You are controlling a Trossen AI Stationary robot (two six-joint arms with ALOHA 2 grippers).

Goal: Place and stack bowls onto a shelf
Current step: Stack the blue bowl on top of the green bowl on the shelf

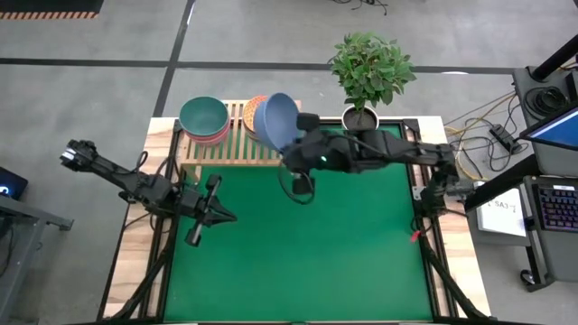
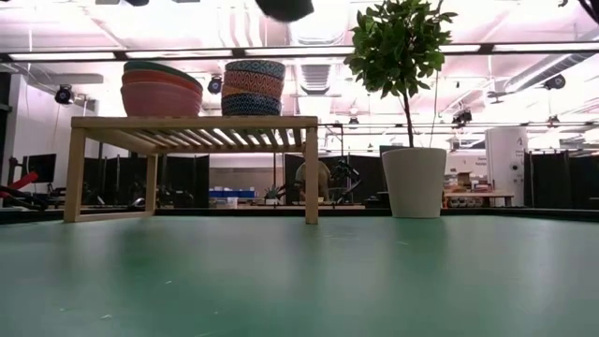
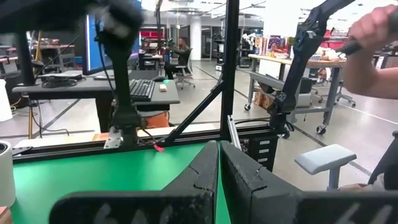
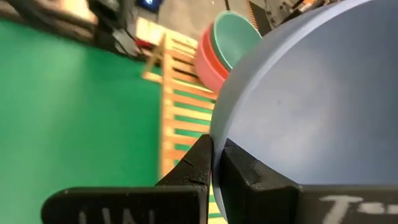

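Shelf [image 1: 230, 144] carries two bowl stacks, teal-topped [image 1: 203, 119] and patterned [image 1: 254, 110] | slate-blue bowl [image 1: 278, 120] hangs tilted above shelf's patterned stack, rim pinched in your right gripper [image 4: 217, 152] | left gripper [image 1: 209, 215] closed, empty, off shelf's front | risk: thin rim pinch may slip; tilted release could topple stack.

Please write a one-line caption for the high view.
Right gripper holds the slate-blue bowl tilted over the shelf; left gripper waits shut.
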